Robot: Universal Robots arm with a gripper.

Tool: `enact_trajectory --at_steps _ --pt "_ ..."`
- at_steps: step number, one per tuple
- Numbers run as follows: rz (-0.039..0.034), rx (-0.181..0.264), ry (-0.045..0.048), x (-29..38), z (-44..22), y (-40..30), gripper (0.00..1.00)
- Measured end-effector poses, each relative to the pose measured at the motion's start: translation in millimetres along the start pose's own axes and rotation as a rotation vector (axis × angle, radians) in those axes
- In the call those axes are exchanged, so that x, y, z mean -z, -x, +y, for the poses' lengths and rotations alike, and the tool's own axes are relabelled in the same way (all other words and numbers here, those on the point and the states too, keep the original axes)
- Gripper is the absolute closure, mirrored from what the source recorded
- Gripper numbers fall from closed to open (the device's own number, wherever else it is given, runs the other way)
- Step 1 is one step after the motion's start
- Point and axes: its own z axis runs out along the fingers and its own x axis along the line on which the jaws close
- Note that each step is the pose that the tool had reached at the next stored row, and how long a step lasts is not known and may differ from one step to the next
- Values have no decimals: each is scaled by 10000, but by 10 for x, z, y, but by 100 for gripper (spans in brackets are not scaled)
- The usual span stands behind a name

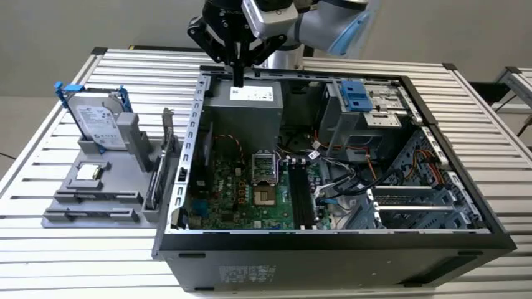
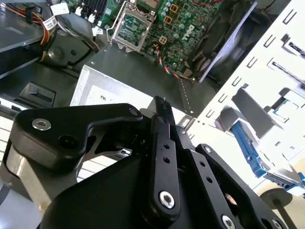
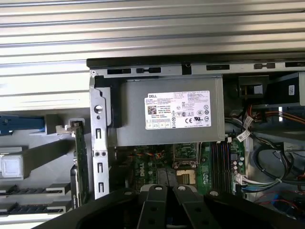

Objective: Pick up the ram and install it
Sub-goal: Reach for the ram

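The gripper (image 1: 238,81) hangs above the power supply (image 1: 249,107) of the open computer case (image 1: 465,187), fingers clenched together, grasping nothing, touching nothing.

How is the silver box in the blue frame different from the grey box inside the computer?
The framed box stands on edge on a stand outside the case; the grey box sits inside it, by the hand. The framed box is smaller and blue-framed; the grey box is bare. Both are metal and labelled.
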Motion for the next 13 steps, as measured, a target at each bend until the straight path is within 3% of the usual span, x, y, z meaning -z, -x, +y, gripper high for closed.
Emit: enact_trajectory --at_steps 13 --pt "0 0 1 3 -10 -143 100"
